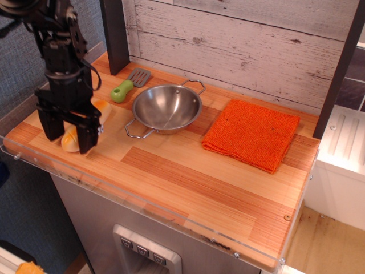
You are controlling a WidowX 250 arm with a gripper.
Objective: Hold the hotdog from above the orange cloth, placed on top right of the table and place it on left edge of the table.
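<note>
The hotdog (102,108), a cream bun with orange-browned shading, lies on the wooden table (188,182) near its left edge. The black gripper (71,140) stands upright over it with its fingers spread apart, one on each side of the bun's near end, not clamping it. The arm hides the middle of the bun. The orange cloth (252,132) lies folded at the top right of the table with nothing on it, far from the gripper.
A steel bowl (167,107) with two wire handles stands in the middle back. A green-handled spatula (126,87) lies behind it, close to the hotdog. A dark post (114,34) rises at the back left. A clear acrylic rim (114,197) runs along the front edge.
</note>
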